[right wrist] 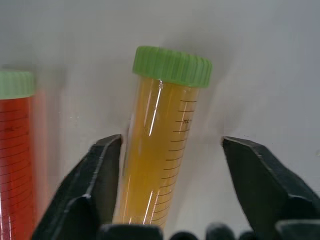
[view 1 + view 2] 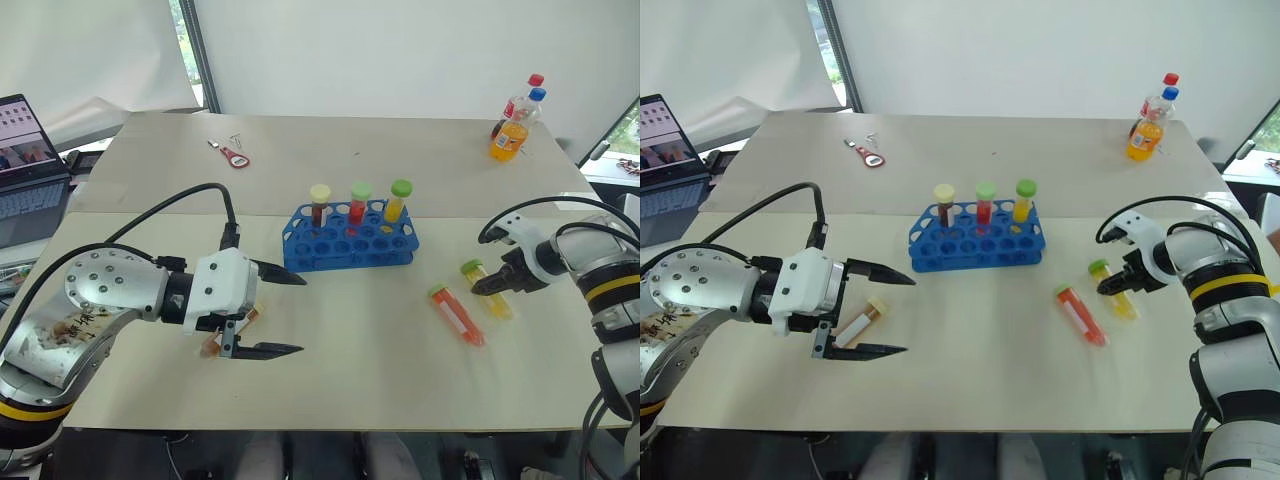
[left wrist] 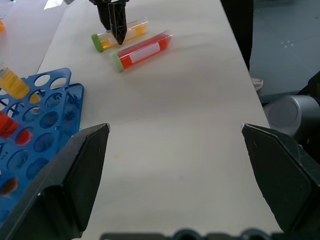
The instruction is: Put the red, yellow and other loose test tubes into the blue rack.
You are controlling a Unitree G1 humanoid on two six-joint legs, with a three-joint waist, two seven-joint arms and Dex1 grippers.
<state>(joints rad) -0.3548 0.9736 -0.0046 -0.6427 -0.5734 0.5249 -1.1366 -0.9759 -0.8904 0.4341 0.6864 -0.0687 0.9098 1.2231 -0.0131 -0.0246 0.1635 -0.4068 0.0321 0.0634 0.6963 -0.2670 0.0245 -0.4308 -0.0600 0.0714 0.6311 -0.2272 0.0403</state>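
Hovering with its fingers spread wide and empty, the left gripper has a cream-capped tube lying under it, plain in the right eye view but mostly hidden behind the gripper in the left eye view. Farther off, the right gripper straddles the yellow tube, which lies flat with its green cap pointing away from the wrist; one finger touches it, the other stands apart, and the red tube lies just beside. Beyond both stands the blue rack, long axis running left to right, holding three upright tubes.
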